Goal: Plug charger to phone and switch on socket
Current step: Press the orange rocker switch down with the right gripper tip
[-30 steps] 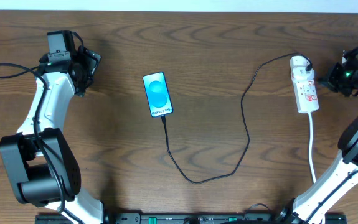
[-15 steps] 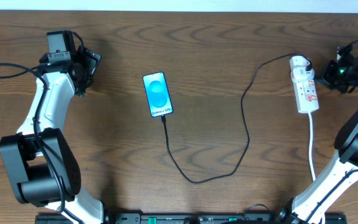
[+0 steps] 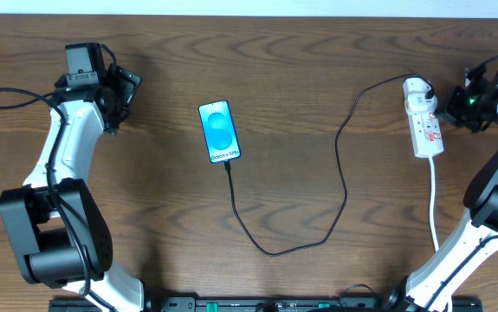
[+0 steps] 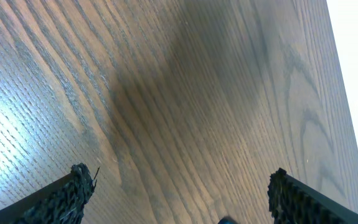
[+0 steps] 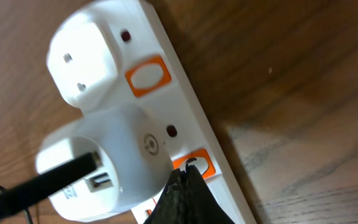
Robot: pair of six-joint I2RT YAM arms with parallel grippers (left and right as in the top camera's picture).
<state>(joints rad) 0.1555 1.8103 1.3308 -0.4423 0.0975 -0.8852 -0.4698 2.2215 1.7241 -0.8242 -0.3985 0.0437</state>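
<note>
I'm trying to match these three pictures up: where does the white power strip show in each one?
Overhead: the power strip lies at the far right, running top to bottom.
Left wrist: not in it; only bare table shows.
Right wrist: it crosses the centre diagonally, seen close.
Shared landmark: the white adapter holding the black cable.

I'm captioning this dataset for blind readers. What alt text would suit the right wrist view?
A shut right claw points its tip at an orange-red switch on a white power strip lying on a wooden table. Beside it, a white adapter with a black cable is plugged into the strip.
</note>
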